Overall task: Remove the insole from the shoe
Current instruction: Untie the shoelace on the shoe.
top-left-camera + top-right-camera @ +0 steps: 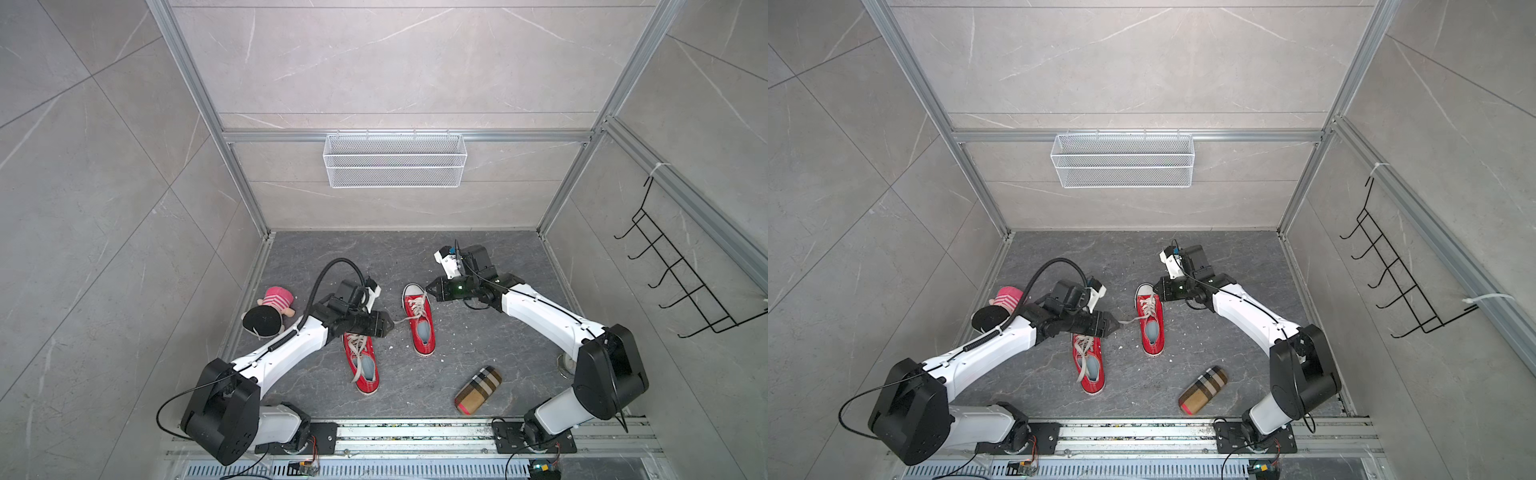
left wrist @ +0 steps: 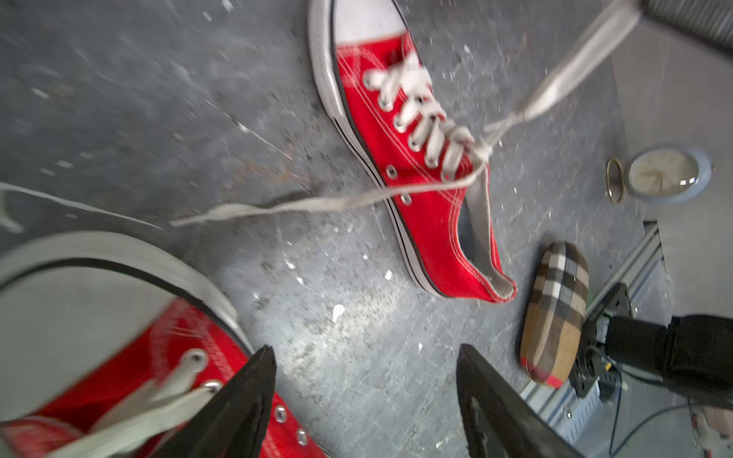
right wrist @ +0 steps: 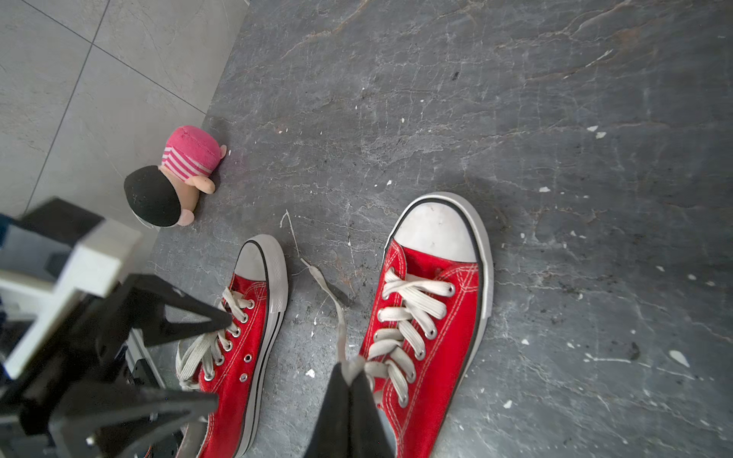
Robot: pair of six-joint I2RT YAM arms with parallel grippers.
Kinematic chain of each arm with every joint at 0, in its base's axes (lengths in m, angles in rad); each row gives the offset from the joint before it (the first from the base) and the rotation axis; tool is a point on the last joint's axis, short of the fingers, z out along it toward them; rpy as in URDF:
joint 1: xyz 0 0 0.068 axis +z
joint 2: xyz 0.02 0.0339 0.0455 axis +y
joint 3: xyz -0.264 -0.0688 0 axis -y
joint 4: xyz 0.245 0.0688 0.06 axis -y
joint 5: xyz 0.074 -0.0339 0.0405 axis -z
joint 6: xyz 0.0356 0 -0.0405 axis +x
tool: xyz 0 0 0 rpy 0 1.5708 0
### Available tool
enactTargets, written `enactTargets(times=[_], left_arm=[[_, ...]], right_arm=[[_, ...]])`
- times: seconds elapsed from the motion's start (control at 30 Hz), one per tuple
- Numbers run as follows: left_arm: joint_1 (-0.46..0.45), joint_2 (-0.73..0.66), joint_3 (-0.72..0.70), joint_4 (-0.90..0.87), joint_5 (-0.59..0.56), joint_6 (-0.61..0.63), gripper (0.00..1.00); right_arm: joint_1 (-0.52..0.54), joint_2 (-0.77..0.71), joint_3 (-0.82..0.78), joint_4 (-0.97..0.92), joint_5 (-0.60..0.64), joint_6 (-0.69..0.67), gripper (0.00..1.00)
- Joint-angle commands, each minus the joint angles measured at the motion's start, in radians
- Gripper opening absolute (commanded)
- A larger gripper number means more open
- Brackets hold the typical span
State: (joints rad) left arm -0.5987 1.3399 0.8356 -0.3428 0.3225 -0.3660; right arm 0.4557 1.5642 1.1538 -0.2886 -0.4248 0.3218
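Note:
Two red canvas sneakers lie on the dark floor. The right shoe (image 1: pixel 420 328) (image 1: pixel 1152 328) shows a grey insole (image 1: pixel 423 331) in its opening, and so does the left shoe (image 1: pixel 362 365) with its insole (image 1: pixel 368 368). My right gripper (image 3: pixel 351 370) (image 1: pixel 428 289) is shut on a white lace end of the right shoe, above its upper eyelets. The other lace end (image 2: pixel 277 208) trails loose across the floor toward my left gripper (image 2: pixel 365 353) (image 1: pixel 391 326). That gripper is open with nothing between its fingers, over the left shoe's toe.
A doll (image 1: pixel 272 309) lies by the left wall and a plaid case (image 1: pixel 478 390) near the front right. A small round clock (image 2: pixel 666 174) sits by the right arm's base. A wire basket (image 1: pixel 395 160) hangs on the back wall and a black hook rack (image 1: pixel 681 274) on the right wall.

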Motion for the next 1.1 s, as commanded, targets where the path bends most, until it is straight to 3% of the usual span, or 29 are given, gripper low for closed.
enactTargets(times=[0.0,0.43,0.57,0.7,0.87,1.07], left_arm=[[-0.057,0.047,0.027,0.127,-0.008,-0.06,0.74],[-0.144,0.307,0.172,0.233,-0.033,-0.111,0.71],[-0.147,0.343,0.192,0.218,-0.101,-0.123,0.69],[-0.147,0.366,0.205,0.195,-0.159,-0.135,0.62],[-0.148,0.372,0.203,0.212,-0.154,-0.138,0.5],[-0.148,0.378,0.196,0.232,-0.161,-0.152,0.25]], right_arm=[[-0.006,-0.018,0.018,-0.016,0.026,0.013,0.0],[-0.004,-0.023,0.019,-0.032,0.037,0.008,0.0],[-0.004,-0.023,0.02,-0.034,0.034,0.008,0.0],[-0.004,-0.021,0.024,-0.046,0.039,0.0,0.0],[-0.005,-0.024,0.033,-0.098,0.074,-0.024,0.0],[-0.02,-0.045,0.042,-0.235,0.254,-0.082,0.0]])
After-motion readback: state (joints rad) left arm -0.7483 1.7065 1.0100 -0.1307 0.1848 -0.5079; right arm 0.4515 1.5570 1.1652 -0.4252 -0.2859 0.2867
